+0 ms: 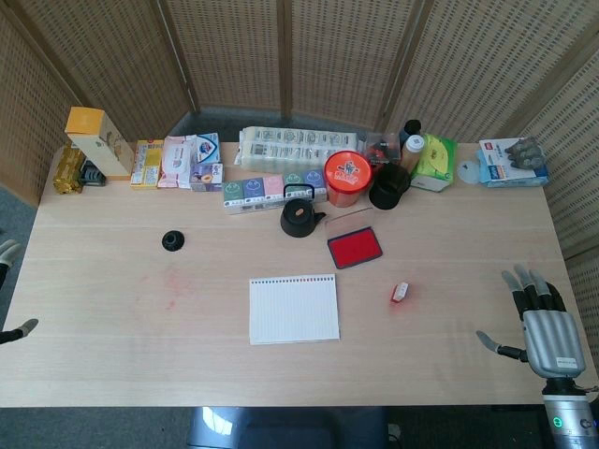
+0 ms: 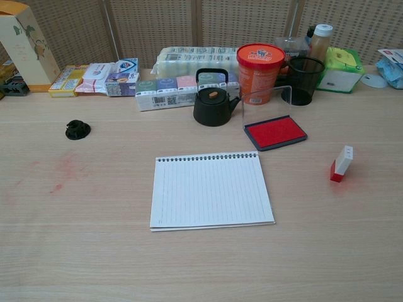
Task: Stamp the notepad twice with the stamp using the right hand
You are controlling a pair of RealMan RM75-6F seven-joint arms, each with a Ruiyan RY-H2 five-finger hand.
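A small stamp (image 1: 400, 292) stood on the table (image 1: 112, 309), right of the notepad (image 1: 294, 309) and below the red ink pad (image 1: 354, 247). It looked light, rigid, easily toppled; best pinched by its white sides. The right hand (image 1: 545, 329) rested open nearby, empty.

Notepad (image 2: 211, 190) flat at mid tabletop (image 2: 75, 251), stamp (image 2: 340, 163) standing apart to its right, ink pad (image 2: 275, 133) behind between them, teapot (image 2: 211, 100) just left of the ink pad, small round knob (image 2: 77, 130) far left, boxes and tubs lined along the back edge.
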